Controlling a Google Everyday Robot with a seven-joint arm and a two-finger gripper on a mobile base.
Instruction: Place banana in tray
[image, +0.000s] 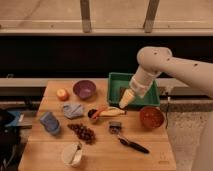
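Banana (113, 112) lies flat on the table (150, 155), just in front of the tray (114, 86) near its front-left corner, with an orange-red stick item (99, 111) close against its left end. It isn't in the tray yet, so the pick looks pending. Tray sits back-right with bare floor showing, likely enough room for the drop. Gripper (126, 101) hangs tip-down over the tray's front edge, just up-right of the banana, jaws spread, holding nothing; contact with the tray can't be told.

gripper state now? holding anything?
Gripper: open, holding nothing. It hangs at the front edge of the tray, close to the banana, which is not gripped.
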